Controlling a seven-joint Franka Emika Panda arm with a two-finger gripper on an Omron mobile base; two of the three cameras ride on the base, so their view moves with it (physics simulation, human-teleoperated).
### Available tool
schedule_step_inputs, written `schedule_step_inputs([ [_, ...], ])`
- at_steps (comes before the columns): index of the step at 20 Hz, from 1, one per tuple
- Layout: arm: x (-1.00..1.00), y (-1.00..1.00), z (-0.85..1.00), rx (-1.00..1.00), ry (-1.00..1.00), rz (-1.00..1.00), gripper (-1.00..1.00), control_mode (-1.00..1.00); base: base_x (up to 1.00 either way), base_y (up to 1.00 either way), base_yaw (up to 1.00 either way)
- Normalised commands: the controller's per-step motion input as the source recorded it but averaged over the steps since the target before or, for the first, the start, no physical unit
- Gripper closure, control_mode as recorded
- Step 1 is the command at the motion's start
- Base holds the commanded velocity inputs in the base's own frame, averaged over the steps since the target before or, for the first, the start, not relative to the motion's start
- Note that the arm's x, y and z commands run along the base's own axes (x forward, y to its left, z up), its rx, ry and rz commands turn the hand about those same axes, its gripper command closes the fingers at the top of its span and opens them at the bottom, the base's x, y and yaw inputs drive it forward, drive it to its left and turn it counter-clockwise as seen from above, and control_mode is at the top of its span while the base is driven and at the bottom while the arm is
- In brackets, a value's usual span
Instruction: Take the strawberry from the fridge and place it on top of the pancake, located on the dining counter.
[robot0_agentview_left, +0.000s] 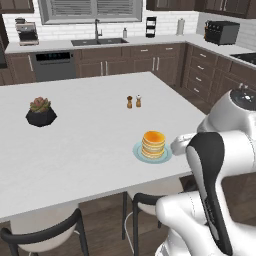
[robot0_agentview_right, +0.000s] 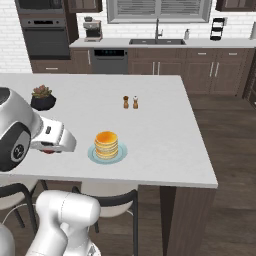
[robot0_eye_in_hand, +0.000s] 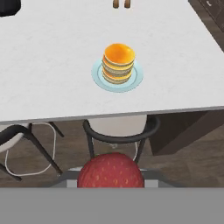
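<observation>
Carrying the strawberry (robot0_eye_in_hand: 111, 170) toward the pancake (robot0_eye_in_hand: 118, 62) is the step in hand, and the claw (robot0_eye_in_hand: 111, 181) is closed on the fruit: in the hand view the red berry sits at six o'clock, pinched right at the tips. In the right base view a sliver of red shows under the claw (robot0_agentview_right: 50, 150), which hangs off the near edge of the desk (robot0_agentview_right: 165, 140), at about nine o'clock from the plate (robot0_agentview_right: 121, 152).

To do this well, I would bring the hand forward until the berry sits straight above the golden top of the stack, then lower gently and let go only when the fruit is touching or just above it. The top looks slightly domed, so a drop off centre could send the round berry rolling onto the plate or the desk.

A dark potted plant (robot0_agentview_left: 41, 112) stands at about ten o'clock from the stack, and two small shakers (robot0_agentview_left: 134, 101) at twelve, all well apart from it. Stools (robot0_eye_in_hand: 118, 131) tuck under the near edge. Beyond, brown cabinets, a sink (robot0_agentview_left: 99, 42) and a window line the far wall.
</observation>
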Motion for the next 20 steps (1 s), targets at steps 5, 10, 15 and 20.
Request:
schedule_step_inputs([
  [5, 1.0, 0.0, 0.1, 0.0, 0.0, 0.0, 1.0, -1.0, 0.0, 0.0, 0.0],
  [10, 1.0, 0.03, 0.0, -0.02, 0.03, 0.0, 1.0, -1.0, 0.0, 0.0, 0.0],
  [15, 1.0, -0.02, -0.23, 0.0, 0.12, 0.0, 1.0, -1.0, 0.0, 0.0, 0.0],
  [20, 0.83, -0.26, -0.49, 0.01, 0.25, 0.0, 1.0, -1.0, 0.0, 0.0, 0.0],
])
